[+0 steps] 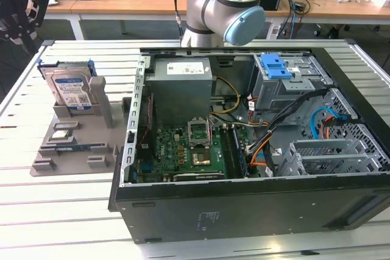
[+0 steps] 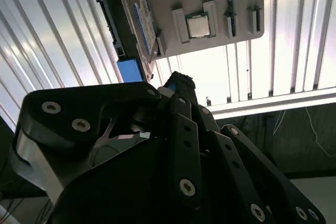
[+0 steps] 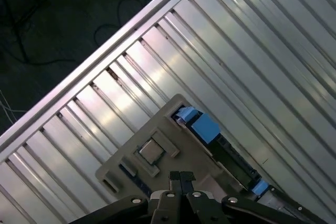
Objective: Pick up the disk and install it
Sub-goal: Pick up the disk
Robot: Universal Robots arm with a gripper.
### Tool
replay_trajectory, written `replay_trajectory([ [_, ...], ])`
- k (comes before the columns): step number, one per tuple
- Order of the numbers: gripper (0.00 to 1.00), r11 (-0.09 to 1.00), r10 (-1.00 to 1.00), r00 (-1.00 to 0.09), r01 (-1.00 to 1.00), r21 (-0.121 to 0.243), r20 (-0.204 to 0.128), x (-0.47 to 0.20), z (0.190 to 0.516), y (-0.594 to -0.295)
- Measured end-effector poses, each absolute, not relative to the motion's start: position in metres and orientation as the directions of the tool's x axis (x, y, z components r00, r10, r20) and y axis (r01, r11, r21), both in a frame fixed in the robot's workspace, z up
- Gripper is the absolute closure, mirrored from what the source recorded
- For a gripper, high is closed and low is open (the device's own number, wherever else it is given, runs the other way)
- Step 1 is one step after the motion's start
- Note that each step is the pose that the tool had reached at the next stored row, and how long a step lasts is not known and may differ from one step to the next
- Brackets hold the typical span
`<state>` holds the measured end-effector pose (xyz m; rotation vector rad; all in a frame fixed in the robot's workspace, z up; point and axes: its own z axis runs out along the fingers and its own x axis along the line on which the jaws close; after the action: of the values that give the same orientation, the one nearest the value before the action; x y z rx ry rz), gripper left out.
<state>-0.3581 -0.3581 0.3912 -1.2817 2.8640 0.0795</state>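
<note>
Your gripper (image 3: 181, 176) has its fingertips pressed together in the first wrist view, with nothing between them. The disk (image 1: 70, 89) stands on edge in the grey holder tray (image 1: 76, 150) on the slatted table (image 1: 61, 211), at 9 o'clock of the open computer case (image 1: 244, 211) in the exterior view. The gripper hangs at 11 o'clock of the disk, apart from it. A processor chip (image 1: 61, 133) lies flat on the tray, at 6 o'clock of the disk.

In the exterior view the gripper (image 1: 18, 28) is cut off by the upper left edge of the frame. A grey holder (image 1: 101, 105) hides the lower part of the disk (image 1: 70, 89), and the label is too small to read.
</note>
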Motion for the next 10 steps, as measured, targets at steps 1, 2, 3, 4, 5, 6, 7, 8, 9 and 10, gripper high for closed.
replay_trajectory([
  [1,0.90,0.657,-0.753,-0.658,-0.753,0.045,-0.023,-0.3581,0.3912,-0.3581],
  [2,0.90,0.638,-0.768,-0.640,-0.768,0.045,-0.023,-0.3581,0.3912,-0.3581],
  [3,0.90,0.626,-0.778,-0.628,-0.778,0.045,-0.023,-0.3581,0.3912,-0.3580],
  [4,0.90,0.609,-0.792,-0.610,-0.792,0.045,-0.023,-0.3581,0.3912,-0.3581],
  [5,0.90,0.589,-0.807,-0.590,-0.807,0.045,-0.023,-0.3581,0.3912,-0.3580],
  [6,0.90,0.575,-0.817,-0.577,-0.817,0.045,-0.023,-0.3581,0.3912,-0.3580],
  [7,0.90,0.563,-0.826,-0.564,-0.826,0.045,-0.023,-0.3581,0.3912,-0.3581],
  [8,0.90,0.554,-0.831,-0.556,-0.831,0.045,-0.023,-0.3581,0.3912,-0.3581],
  [9,0.90,0.546,-0.837,-0.547,-0.837,0.045,-0.023,-0.3581,0.3912,-0.3581],
  [10,0.90,0.539,-0.841,-0.540,-0.841,0.045,-0.023,-0.3581,0.3912,-0.3581],
])
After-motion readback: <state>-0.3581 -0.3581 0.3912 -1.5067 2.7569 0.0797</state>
